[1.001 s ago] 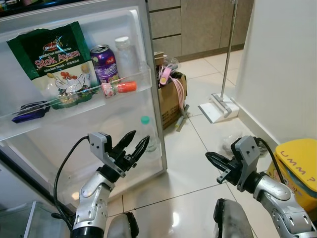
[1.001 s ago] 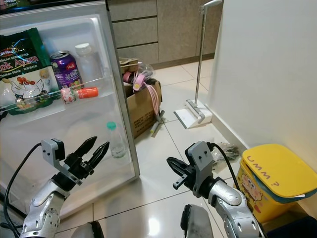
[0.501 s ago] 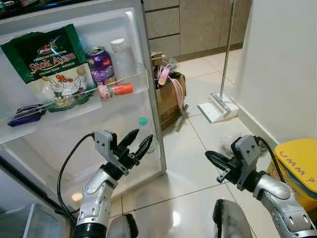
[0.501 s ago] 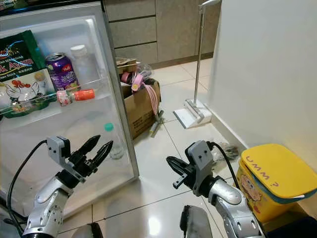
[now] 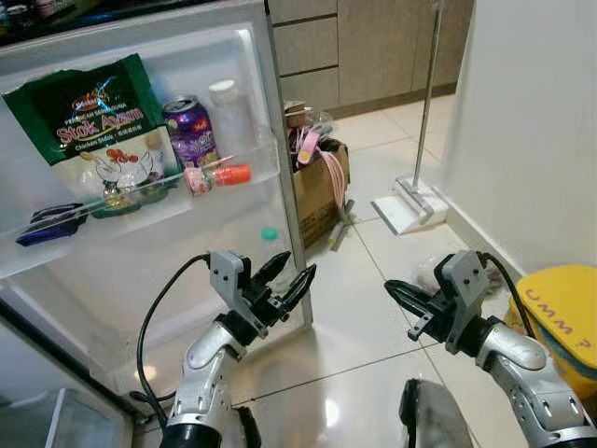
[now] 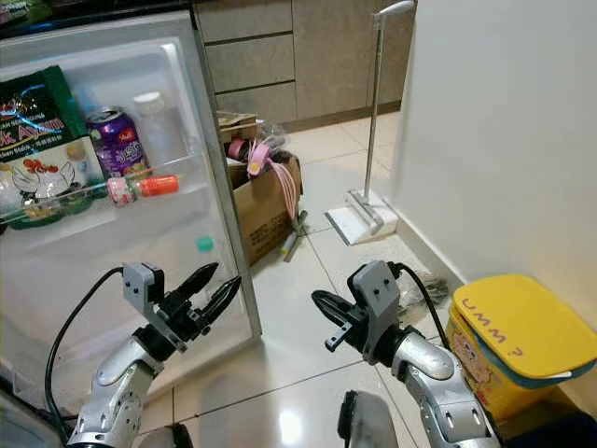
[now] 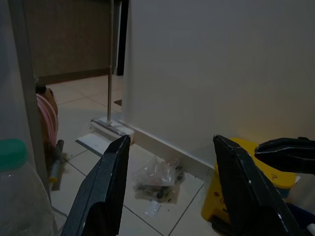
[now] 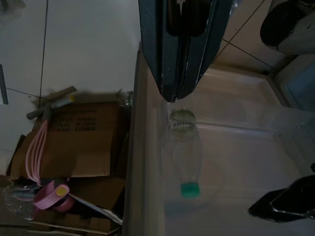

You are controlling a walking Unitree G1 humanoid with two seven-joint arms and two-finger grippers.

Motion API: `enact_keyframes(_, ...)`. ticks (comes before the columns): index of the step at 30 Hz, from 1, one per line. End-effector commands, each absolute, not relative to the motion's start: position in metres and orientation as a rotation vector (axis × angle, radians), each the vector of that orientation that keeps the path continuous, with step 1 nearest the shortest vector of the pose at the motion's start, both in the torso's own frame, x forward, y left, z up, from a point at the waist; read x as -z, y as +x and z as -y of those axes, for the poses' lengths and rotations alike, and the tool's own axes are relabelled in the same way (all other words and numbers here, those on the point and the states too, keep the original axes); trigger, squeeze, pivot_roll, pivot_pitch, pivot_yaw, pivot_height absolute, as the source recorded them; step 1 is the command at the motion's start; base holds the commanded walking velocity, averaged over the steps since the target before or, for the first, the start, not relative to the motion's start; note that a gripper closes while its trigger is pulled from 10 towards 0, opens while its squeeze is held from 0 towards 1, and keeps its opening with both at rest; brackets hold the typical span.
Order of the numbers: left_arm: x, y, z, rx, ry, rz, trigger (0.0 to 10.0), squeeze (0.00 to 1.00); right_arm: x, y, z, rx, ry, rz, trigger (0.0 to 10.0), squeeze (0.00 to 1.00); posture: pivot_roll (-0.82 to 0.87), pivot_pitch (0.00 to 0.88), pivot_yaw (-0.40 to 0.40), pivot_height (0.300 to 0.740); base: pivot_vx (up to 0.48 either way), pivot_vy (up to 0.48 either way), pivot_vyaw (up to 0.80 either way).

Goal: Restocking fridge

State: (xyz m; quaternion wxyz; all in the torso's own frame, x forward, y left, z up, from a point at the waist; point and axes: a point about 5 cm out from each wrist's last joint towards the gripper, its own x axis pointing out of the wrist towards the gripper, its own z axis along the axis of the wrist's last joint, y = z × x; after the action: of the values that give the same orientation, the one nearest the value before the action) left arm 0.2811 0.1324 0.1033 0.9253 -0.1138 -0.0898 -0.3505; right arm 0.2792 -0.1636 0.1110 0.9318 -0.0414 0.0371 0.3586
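The green-capped bottle (image 8: 184,157) is standing low in the open fridge door (image 5: 187,243), at centre-left of the frame, just behind the left tool (image 5: 284,280), whose fingers are spreading apart. The right tool (image 5: 403,301) is hovering at lower right, fingers apparently together, though dimly seen.

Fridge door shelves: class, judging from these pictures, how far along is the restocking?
Done: the fridge door stands open, its upper shelf holding a stock packet, purple can and small bottle. In hand: nothing; left gripper open, right gripper shut. Left: any further items.
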Motion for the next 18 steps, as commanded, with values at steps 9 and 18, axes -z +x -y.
enact_keyframes(9,-0.099,0.2834,-0.132,0.697,-0.25,0.158,10.0,0.0,-0.1126,0.2834,0.1637,-0.741,-0.095,-0.063,10.0,0.0,-0.07,0.0,0.041,0.6,0.0,0.0,0.0)
enact_keyframes(18,-0.0994,0.2845,-0.1278,0.701,-0.256,0.162,10.0,0.0,-0.1131,0.2849,0.1634,-0.747,-0.099,-0.059,10.0,0.0,-0.07,0.0,0.038,0.63,0.0,0.0,0.0)
